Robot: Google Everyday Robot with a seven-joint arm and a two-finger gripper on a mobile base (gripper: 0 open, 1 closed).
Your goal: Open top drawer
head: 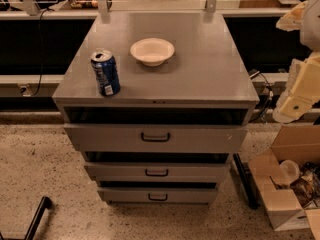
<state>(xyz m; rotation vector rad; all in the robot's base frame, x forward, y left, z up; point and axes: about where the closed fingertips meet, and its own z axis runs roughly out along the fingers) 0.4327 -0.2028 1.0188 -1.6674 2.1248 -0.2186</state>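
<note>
The grey metal cabinet (155, 69) stands in the middle of the camera view with three drawers stacked in its front. The top drawer (100, 136) has the widest, tallest front and a small black bar handle (155, 137) at its centre. A dark gap (155, 115) shows between its front and the cabinet top. My gripper (296, 100), pale and yellowish, hangs at the right edge, level with the cabinet top and well to the right of the handle, touching nothing.
A blue soda can (105, 73) and a white bowl (152, 50) stand on the cabinet top. Two shorter drawers (120, 172) sit below the top one. An open cardboard box (287, 184) with clutter lies on the floor at the right. A black bar (37, 216) is at bottom left.
</note>
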